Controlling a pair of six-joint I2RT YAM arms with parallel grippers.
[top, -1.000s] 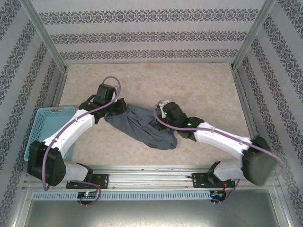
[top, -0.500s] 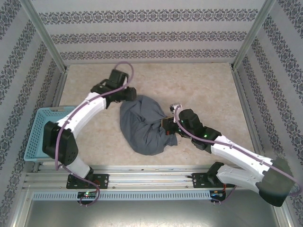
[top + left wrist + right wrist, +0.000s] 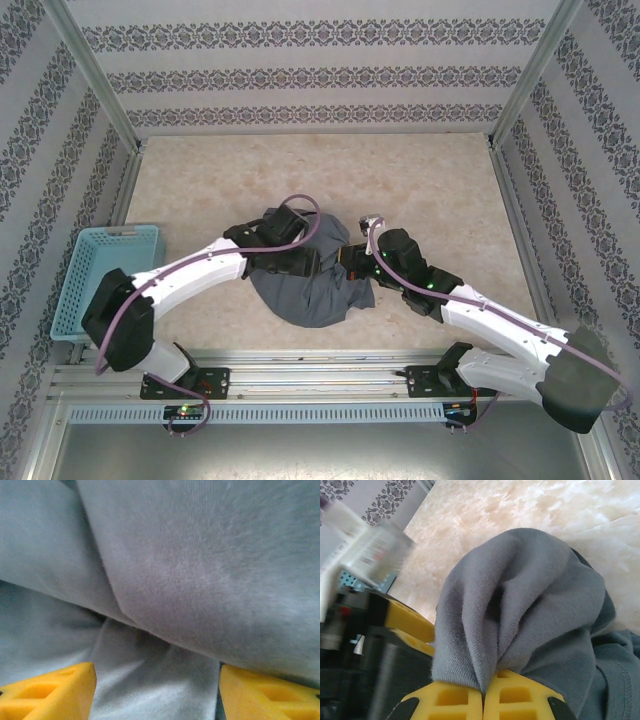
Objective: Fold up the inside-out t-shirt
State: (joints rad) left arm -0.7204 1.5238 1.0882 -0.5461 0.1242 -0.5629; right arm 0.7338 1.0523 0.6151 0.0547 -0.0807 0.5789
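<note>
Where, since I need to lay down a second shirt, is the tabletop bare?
Bare: the table's far half, between back wall and t-shirt; also beyond the right arm, toward the right rail. Crowded: near centre, arms over shirt; basket at left.

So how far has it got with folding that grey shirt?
Nothing looks folded: the t-shirt lies in a crumpled heap. In hand: the right gripper pinches a ridge of cloth, the left gripper hangs open over it. Left: spreading it flat and all the folds.
</note>
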